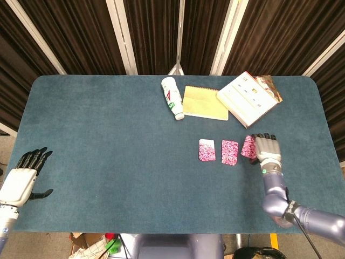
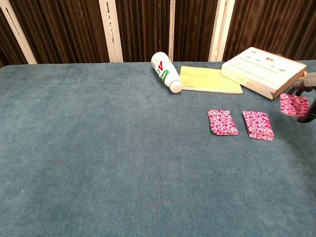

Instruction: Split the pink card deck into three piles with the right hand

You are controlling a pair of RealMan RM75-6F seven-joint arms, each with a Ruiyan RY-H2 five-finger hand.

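Pink card deck, split: two piles (image 1: 207,150) (image 1: 230,152) lie side by side on the table (image 1: 108,140), long axes running away from the robot. Right hand (image 1: 267,149) grips a third packet (image 2: 294,104) above the table. Left hand (image 1: 22,181) open, fingers apart.

We see a teal-blue felt worktop (image 1: 108,135). Two card piles (image 1: 207,150) (image 1: 229,152) show a magenta-pink back with a fine white pattern, and so does the packet (image 1: 248,147) in the right hand (image 1: 267,150), which is silver with black fingers (image 1: 263,137). The bottle (image 1: 172,97) is white with red and green print, the notepad (image 1: 205,102) pale yellow, the box (image 1: 247,99) cream-white, and the left hand (image 1: 20,181) white and black.
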